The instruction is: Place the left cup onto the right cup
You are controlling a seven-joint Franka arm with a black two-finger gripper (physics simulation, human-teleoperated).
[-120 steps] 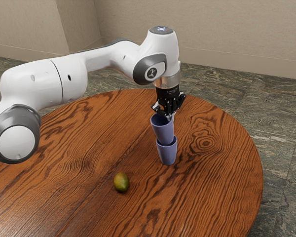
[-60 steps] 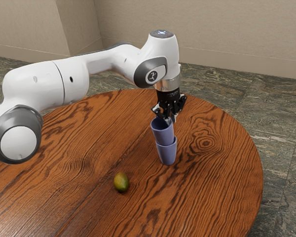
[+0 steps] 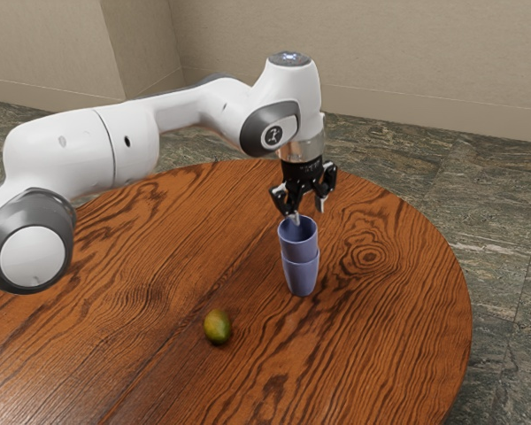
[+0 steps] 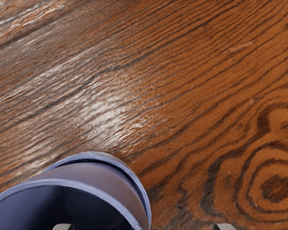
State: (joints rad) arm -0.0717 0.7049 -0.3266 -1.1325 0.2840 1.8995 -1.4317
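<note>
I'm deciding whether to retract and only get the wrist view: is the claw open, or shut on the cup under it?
Observer: Open. The claw hangs with its fingers spread just above the upper cup.
Operator: Is that cup seated?
Observer: Yes, it stands upright, nested inside the lower cup.
Operator: Anything else nearby?
Observer: A lime lies apart from the cups, toward the exterior view's left and nearer the camera.
</note>
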